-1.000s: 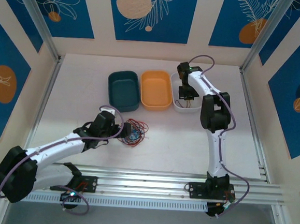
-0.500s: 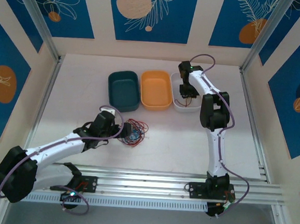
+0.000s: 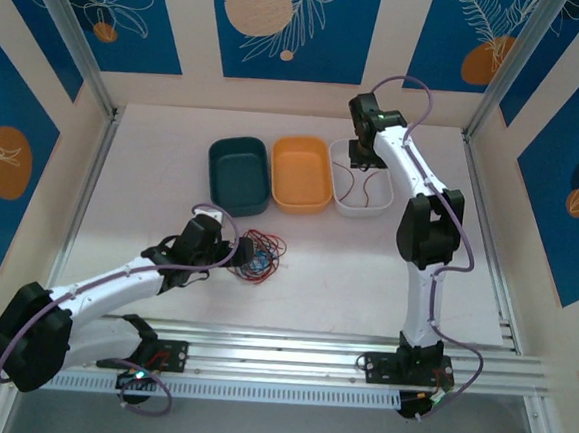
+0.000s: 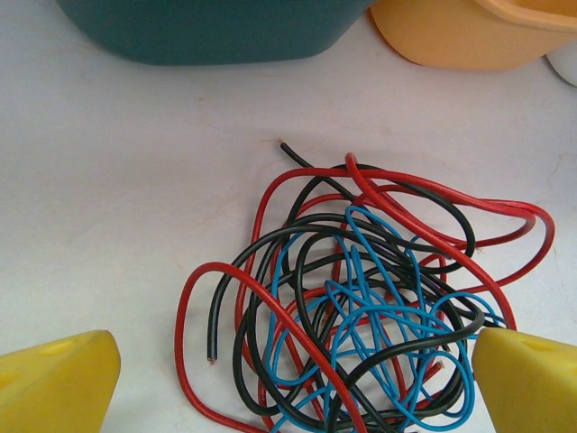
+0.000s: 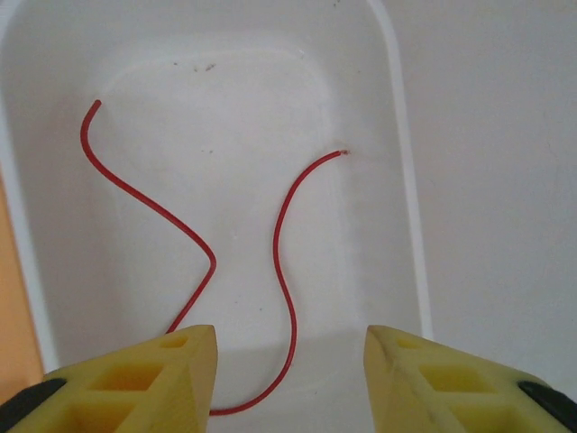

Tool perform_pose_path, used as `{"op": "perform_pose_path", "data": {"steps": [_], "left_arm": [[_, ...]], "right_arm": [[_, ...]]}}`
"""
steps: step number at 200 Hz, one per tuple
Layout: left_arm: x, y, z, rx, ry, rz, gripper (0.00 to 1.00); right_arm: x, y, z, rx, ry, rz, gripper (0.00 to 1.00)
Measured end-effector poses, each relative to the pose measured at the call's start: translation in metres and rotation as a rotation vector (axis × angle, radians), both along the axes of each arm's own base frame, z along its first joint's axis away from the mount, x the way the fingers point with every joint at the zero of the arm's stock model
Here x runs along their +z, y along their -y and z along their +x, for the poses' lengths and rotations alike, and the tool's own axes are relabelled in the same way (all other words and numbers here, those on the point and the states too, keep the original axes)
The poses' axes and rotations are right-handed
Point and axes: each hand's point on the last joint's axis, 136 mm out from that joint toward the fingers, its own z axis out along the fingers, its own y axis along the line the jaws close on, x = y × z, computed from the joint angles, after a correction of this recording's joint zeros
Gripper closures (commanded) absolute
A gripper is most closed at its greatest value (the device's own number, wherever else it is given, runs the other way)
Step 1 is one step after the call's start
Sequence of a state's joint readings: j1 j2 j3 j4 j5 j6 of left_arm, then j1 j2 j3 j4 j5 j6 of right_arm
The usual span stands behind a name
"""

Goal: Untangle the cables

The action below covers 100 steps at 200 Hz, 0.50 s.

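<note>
A tangle of red, black and blue cables (image 3: 259,254) (image 4: 361,298) lies on the white table in front of the bins. My left gripper (image 3: 230,255) (image 4: 293,388) sits low at the tangle's left side, open, with its yellow fingertips (image 4: 59,379) on either side of the near part of the heap. A single red cable (image 5: 281,253) (image 3: 361,194) lies loose in the white bin (image 3: 380,209) (image 5: 403,180). My right gripper (image 3: 360,160) (image 5: 290,379) hovers over that bin's far end, open, with nothing between its fingers.
A teal bin (image 3: 238,175) (image 4: 207,27) and an orange bin (image 3: 301,172) (image 4: 469,36) stand side by side left of the white one, just beyond the tangle. Walls close in the table on three sides.
My right gripper has opened and risen back out of the white bin, leaving the red cable lying in it. The left arm and the tangle have not moved.
</note>
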<state>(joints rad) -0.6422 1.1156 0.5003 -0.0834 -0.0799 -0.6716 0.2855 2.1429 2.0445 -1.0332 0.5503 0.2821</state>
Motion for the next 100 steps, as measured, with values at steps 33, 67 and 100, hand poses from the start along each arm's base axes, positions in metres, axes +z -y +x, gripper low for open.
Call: {"op": "perform_pose_path", "data": {"steps": [33, 67, 100], "left_arm": [[0.0, 0.0, 0.0, -0.001, 0.001, -0.001, 0.0], [0.005, 0.0, 0.0, -0.001, 0.013, -0.01, 0.0], [0.007, 0.0, 0.001, 0.001, 0.018, -0.016, 0.0]], "right_arm": [[0.003, -0.008, -0.015, 0.013, -0.009, 0.025, 0.49], [0.012, -0.042, -0.06, 0.087, -0.012, 0.131, 0.48], [0.029, -0.103, -0.116, 0.244, 0.021, 0.294, 0.5]]}}
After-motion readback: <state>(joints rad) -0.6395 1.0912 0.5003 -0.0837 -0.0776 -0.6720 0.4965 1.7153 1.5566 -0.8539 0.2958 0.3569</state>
